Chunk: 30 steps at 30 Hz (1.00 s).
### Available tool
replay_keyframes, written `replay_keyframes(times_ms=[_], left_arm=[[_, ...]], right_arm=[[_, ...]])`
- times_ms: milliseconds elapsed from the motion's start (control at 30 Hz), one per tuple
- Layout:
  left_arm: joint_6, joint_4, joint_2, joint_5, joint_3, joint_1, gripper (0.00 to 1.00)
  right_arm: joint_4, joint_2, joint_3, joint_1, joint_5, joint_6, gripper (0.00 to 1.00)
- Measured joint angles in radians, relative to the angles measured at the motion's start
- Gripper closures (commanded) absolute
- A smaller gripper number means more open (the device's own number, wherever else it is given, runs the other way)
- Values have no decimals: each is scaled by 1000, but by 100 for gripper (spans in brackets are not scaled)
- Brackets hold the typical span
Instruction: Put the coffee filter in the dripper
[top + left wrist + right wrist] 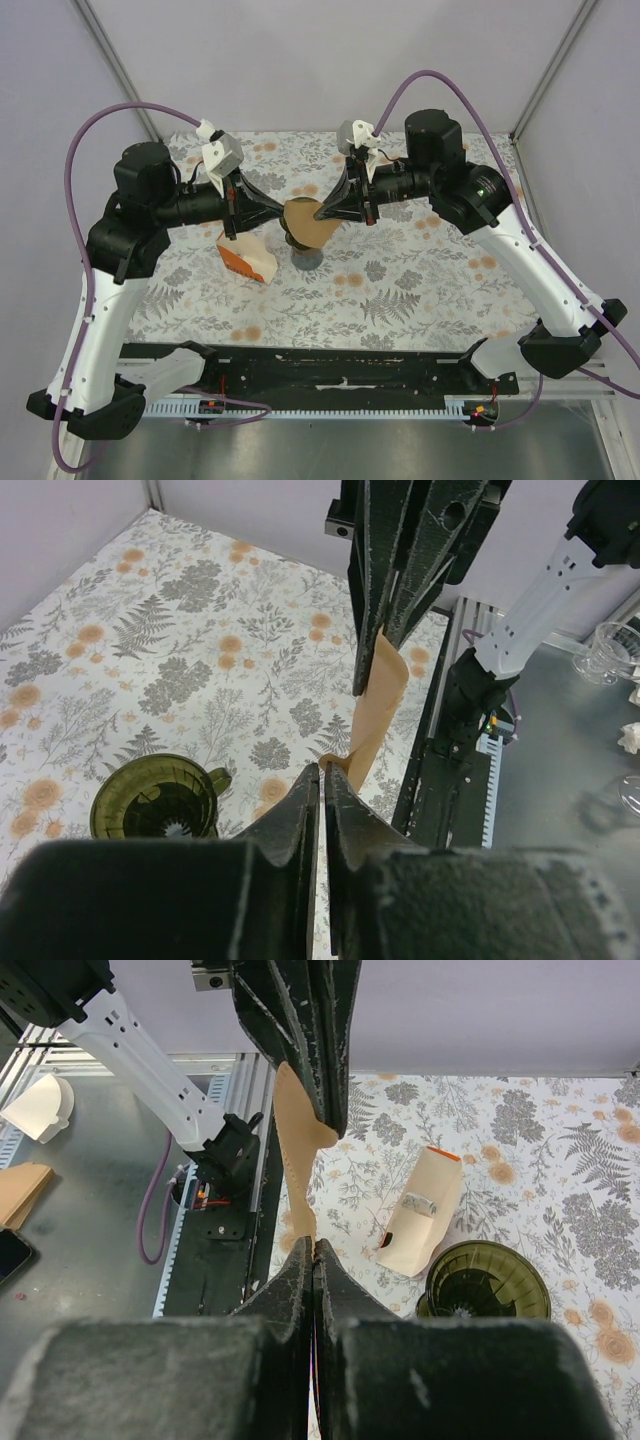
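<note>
The tan paper coffee filter (307,222) hangs in the air between both grippers, high above the dripper (305,255). My left gripper (284,212) is shut on the filter's left edge; in the left wrist view the filter (375,710) runs from my fingertips to the other arm's jaws. My right gripper (322,212) is shut on its right edge, and the filter (296,1150) shows the same way in the right wrist view. The dark green dripper stands upright and empty on the table (155,800), also seen in the right wrist view (487,1282).
An orange and white wedge-shaped carton (246,259) lies on the floral table left of the dripper, also in the right wrist view (424,1210). White walls close the back and sides. A black rail (340,370) runs along the near edge.
</note>
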Motion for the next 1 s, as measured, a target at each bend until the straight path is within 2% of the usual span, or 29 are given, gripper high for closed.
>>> replay_keyframes(times_ms=[300, 767, 1000], left_arm=[[35, -32, -9, 66, 0, -1, 83], [47, -54, -18, 60, 0, -1, 85], [75, -71, -18, 52, 0, -1, 71]], right_arm=[[0, 5, 0, 0, 23, 0, 100], [-5, 32, 1, 0, 36, 2, 100], [-7, 32, 3, 0, 37, 2, 100]])
